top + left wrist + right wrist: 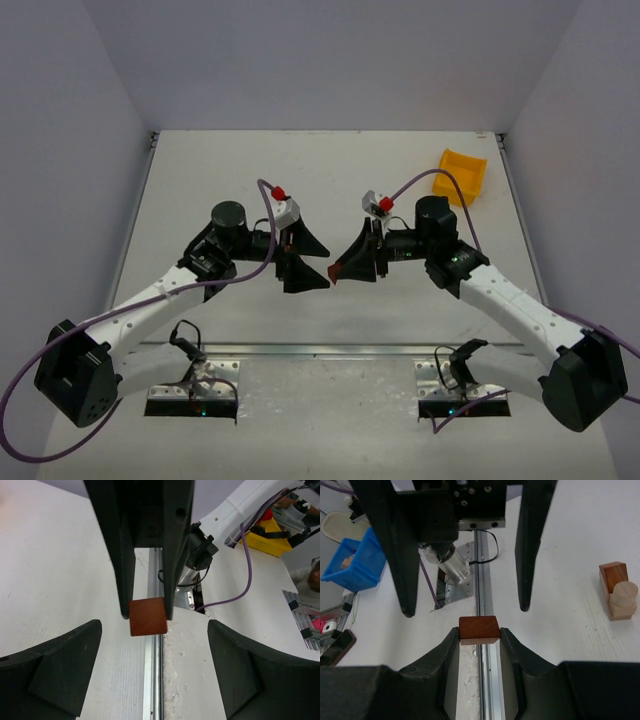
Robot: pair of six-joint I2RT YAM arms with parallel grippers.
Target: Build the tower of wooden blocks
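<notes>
- While the table (pixel 200 180) bears a yellow bin (pixel 463 175) at its far right, both arms meet at its middle.
- The left gripper (pixel 154 627) is spread wide, its fingers (pixel 60 670) flanking the block without touching it.
- The right gripper (pixel 479 632) is clenched on a reddish-brown block (pixel 479 629).
- A small stack (pixel 619 597), reddish block beside a pale cylinder, stands on the table nearby.

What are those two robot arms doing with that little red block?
The right end effector is pinching a small reddish-brown block between its fingers. The left end effector faces it with its fingers wide open, not touching the block, so a hand-over may be coming. A little stack of wooden pieces sits on the table off to one side.
</notes>
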